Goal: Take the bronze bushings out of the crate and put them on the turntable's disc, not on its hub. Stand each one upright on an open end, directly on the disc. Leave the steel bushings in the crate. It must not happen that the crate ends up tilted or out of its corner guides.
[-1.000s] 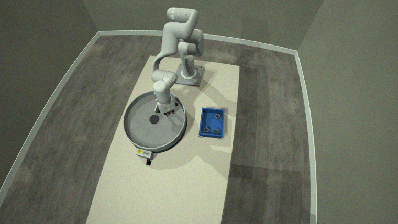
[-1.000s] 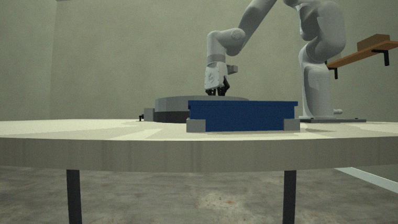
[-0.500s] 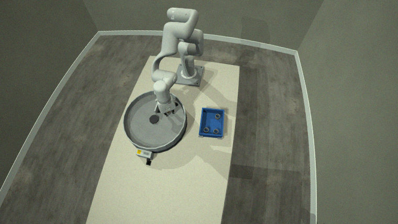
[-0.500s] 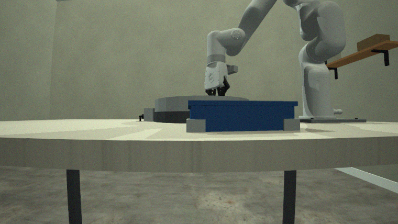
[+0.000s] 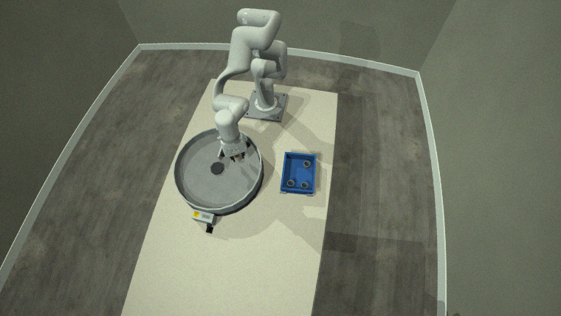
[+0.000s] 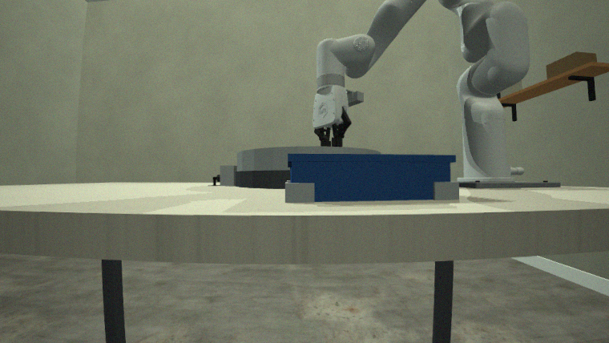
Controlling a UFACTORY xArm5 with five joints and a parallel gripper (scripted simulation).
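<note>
Counter (image 6: 170, 230) edge is closest in the exterior view, pale top on dark legs. Next in is the blue crate (image 6: 366, 179), sitting on small grey feet. From the top view it has three grey steel bushings in it: one (image 5: 306, 164) by a far corner and two (image 5: 291, 182) (image 5: 304, 184) side by side at the near end, all showing an open end upward.

Behind the crate is the turntable (image 6: 264, 159), a grey disc (image 5: 219, 188) with a raised rim and a dark hub (image 5: 216, 168) in the middle. A small control box (image 5: 201, 216) with a yellow label sits against the rim.

The end effector (image 5: 235, 156) points straight down over the disc, off to the side of the hub and between it and the rim. You can see a bit of orange-brown right between its fingers, which is a bronze bushing (image 5: 236, 157) low on the disc, not on the hub. The fingers are parted around it rather than squeezing, so it's loose and not gripped. I can't tell whether it's standing upright, since the end effector covers it from above and the rim hides it from the side.

Further back, the white arm goes up from its grey base plate (image 5: 279, 117). A wooden wall shelf (image 6: 554, 81) with a cardboard box (image 6: 569, 63) on it is behind that.
</note>
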